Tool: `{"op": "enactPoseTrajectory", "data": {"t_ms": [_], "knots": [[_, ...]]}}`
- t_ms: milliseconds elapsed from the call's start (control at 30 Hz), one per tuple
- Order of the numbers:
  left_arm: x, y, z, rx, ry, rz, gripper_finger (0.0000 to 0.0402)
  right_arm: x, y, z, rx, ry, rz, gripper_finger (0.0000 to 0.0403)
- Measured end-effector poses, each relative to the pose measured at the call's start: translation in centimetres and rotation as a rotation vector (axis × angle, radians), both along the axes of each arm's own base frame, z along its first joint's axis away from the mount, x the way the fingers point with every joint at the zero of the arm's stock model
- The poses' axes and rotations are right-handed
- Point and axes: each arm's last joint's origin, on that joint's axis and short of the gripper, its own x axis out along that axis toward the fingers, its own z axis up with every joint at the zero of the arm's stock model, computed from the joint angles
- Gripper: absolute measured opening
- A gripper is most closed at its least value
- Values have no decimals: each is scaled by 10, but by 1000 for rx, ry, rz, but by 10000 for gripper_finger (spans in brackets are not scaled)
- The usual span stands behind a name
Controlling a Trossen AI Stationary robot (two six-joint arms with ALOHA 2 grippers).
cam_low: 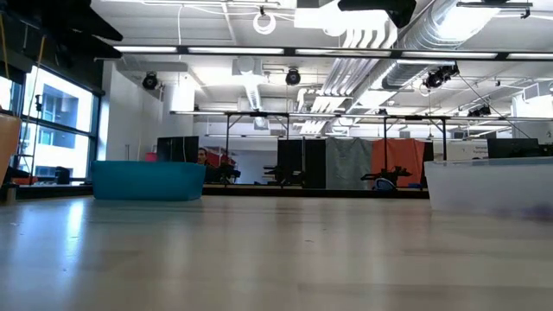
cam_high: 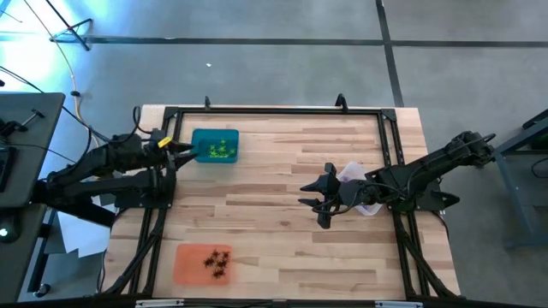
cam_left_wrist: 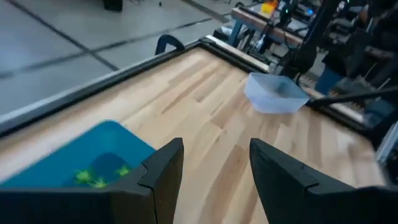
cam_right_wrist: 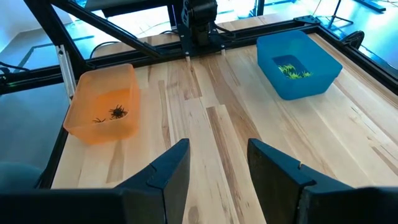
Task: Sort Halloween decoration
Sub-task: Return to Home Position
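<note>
Lying sorted by colour, the yellow-green spiders [cam_high: 218, 152] sit in the teal tray [cam_high: 199, 137] at the upper left of the high view, and the black spiders [cam_high: 217, 263] in the orange tray [cam_high: 184, 265] at the lower left. The clear tray [cam_high: 349, 175] at centre right is half hidden by the right arm; its contents cannot be made out. The left gripper [cam_high: 187, 151] hangs at the teal tray's edge, fingers apart and empty. The right gripper [cam_high: 310, 195] hovers mid-table, likewise spread and empty. These pieces look feather-light, thin-legged and springy, and likely to snag together. A pinch on the body would be surest.
</note>
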Motion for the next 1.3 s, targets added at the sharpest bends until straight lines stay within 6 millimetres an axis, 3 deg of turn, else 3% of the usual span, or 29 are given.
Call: {"op": "enactPoseTrajectory", "data": {"t_ms": [267,500,733,1000,1300], "knots": [[-3,-1,-6,-257,-35,74,170,0,0,0,0,0,0,156],[0,-1,0,-395,-160,118,170,0,0,0,0,0,0,156],[0,0,0,-389,-169,149,170,0,0,0,0,0,0,156],[-2,6,3,-392,-264,350,170,0,0,0,0,0,0,156],[-1,8,11,-342,-342,389,170,0,0,0,0,0,0,156]]}}
